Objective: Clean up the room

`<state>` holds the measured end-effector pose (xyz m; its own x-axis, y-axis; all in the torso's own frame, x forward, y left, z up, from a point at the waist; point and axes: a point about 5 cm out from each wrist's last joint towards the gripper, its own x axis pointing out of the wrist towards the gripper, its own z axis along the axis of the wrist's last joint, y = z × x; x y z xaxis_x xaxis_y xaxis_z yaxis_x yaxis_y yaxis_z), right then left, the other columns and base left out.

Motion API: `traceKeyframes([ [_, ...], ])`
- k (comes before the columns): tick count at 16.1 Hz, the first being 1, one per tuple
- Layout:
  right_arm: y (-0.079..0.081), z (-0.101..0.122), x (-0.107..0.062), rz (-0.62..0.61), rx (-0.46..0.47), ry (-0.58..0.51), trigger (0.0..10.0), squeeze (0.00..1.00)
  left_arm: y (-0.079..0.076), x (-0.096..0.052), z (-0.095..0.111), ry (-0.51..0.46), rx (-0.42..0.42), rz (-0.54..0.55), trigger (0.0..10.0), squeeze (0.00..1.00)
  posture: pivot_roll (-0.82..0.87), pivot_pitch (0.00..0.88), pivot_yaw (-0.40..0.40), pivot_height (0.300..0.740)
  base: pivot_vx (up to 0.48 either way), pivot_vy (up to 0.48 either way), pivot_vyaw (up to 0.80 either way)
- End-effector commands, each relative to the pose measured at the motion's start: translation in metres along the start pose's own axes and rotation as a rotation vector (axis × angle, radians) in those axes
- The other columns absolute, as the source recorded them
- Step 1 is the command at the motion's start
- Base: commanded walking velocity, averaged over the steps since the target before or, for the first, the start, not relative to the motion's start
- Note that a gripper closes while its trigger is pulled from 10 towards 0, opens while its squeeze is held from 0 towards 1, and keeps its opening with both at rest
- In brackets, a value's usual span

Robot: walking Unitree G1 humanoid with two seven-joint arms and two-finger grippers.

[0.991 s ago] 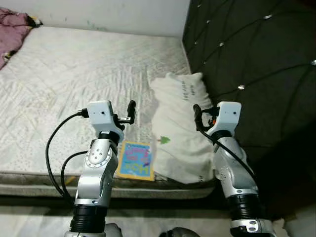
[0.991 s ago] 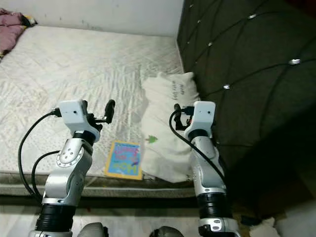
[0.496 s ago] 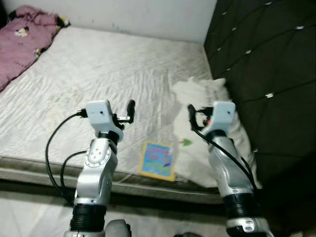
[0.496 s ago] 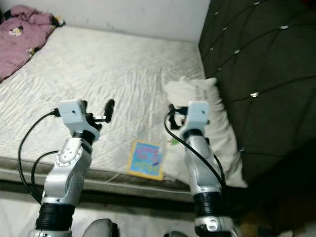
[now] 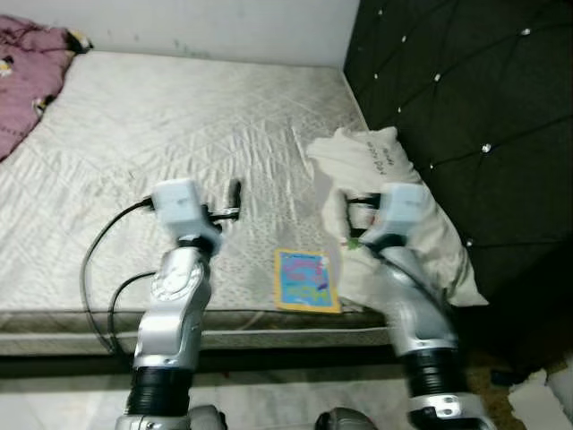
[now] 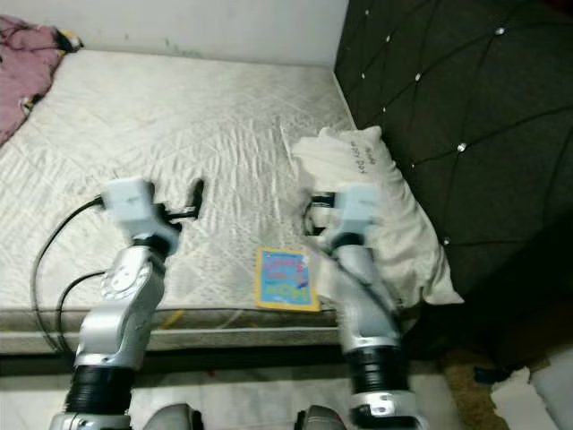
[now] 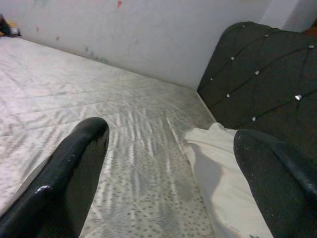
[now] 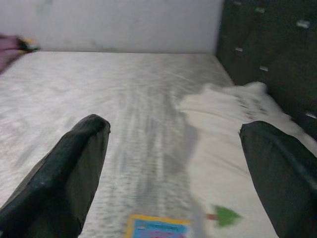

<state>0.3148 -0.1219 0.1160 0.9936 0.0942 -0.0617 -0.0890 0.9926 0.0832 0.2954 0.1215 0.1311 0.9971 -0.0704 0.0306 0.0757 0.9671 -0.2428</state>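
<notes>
Bed: bare quilted mattress, pale grey, runs back to a white wall; landmark for all below.
Headboard: dark, tufted with shiny studs, along the bed's right side.
Pillow: white, some print on it, lies on the bed against the headboard; small green tree mark near its front end.
Book: thin, colourful, yellow border with a blue cover, flat on the bed at the front edge, just beside the pillow, touching or nearly so.
Blanket: purple-pink, bunched at the bed's far left corner.
Left claw: raised over the front part of the bed, left of the book; fingers spread wide, empty.
Right claw: raised over the pillow's front end, right of the book; fingers spread wide, empty.
Floor: pale, in front of the bed.
</notes>
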Motion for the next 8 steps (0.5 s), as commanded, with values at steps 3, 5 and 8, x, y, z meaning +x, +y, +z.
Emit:
traceKeyframes([
  [3,-0.0138,0.0032,0.0000,-0.038,-0.010,-0.007,10.0,0.00,-0.0109,0.0010,-0.0007,0.000,-0.018,-0.031,10.0,0.00,0.03,0.000,-0.065,0.740,0.000,0.480,0.00],
  [5,-0.0138,0.0023,0.0001,-0.040,-0.010,-0.004,10.0,0.00,-0.0112,0.0011,-0.0003,-0.005,-0.026,-0.033,10.0,0.00,0.03,0.000,-0.065,0.740,0.000,0.480,0.00],
  [8,-0.0138,0.0019,0.0003,-0.038,-0.009,-0.001,10.0,0.00,-0.0117,0.0013,0.0011,-0.014,-0.011,-0.041,10.0,0.00,0.03,0.000,-0.065,0.740,0.000,0.480,0.00],
])
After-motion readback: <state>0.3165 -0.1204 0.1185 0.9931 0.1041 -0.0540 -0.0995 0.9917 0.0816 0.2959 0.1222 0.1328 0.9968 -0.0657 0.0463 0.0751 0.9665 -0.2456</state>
